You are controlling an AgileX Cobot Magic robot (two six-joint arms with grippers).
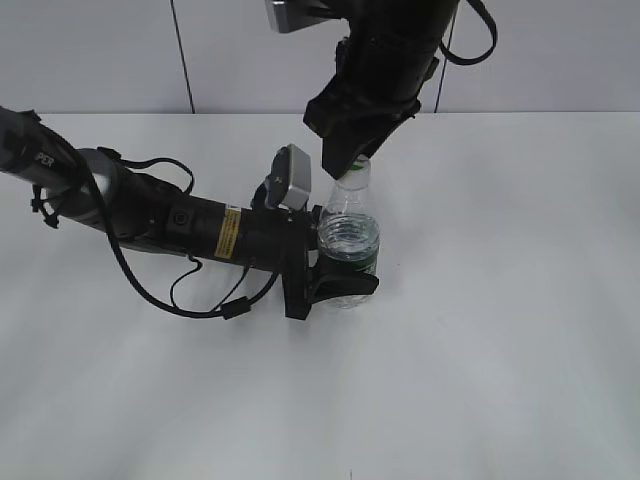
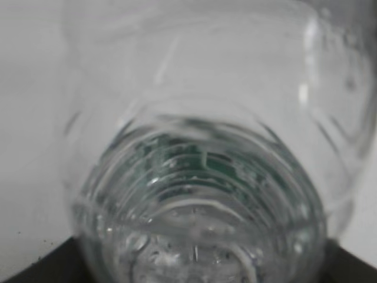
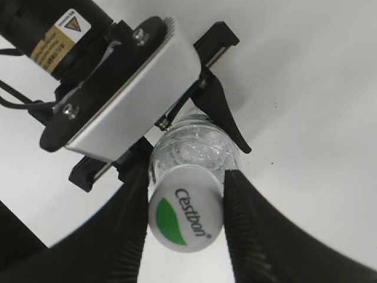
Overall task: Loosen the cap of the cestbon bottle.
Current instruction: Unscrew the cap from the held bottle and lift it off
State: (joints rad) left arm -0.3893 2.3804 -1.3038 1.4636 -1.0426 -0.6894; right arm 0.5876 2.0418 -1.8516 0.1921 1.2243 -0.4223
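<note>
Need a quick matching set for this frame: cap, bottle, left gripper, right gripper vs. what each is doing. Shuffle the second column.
1. cap
2. cestbon bottle
3. left gripper
4. right gripper

a. comes down from above, fingers either side of the cap
b. stands upright on the white table
c. clamps the bottle's body from the side
d. white, green leaf mark, on the neck

Pairs: 1-d, 2-b, 3-c, 4-a

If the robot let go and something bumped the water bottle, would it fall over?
Probably yes. The cestbon bottle stands upright, tall over a narrow base, so a bump up near the cap could tip it. The water inside likely makes it a bit steadier. Its round, smooth, clear plastic would probably roll once down, and may feel slippery.
</note>
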